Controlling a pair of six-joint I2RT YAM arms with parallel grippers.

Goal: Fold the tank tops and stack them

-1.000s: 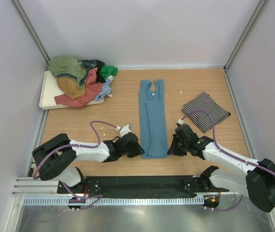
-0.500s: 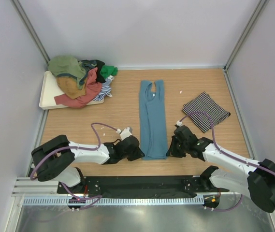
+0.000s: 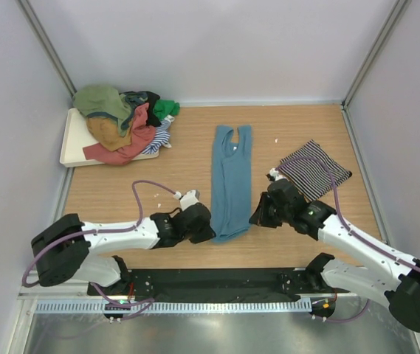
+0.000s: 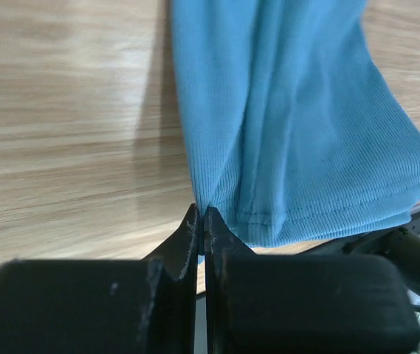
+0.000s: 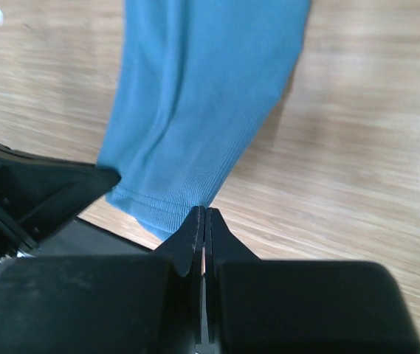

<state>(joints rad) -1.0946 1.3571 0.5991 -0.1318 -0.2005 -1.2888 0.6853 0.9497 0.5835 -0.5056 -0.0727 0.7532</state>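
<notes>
Limp, thin-knit teal tank top [image 3: 230, 181], hem toward the table [image 3: 121, 195] near edge, likely light and saggy; left gripper [image 4: 201, 215] and right gripper [image 5: 201, 214] each clamp a hem corner, sensible holds.

No legible text, labels, numbers, or signs

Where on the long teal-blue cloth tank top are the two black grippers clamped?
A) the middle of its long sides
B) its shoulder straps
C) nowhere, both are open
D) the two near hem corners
D: in the wrist views the left gripper and the right gripper are each shut on a stitched hem corner of the teal-blue tank top.
</notes>
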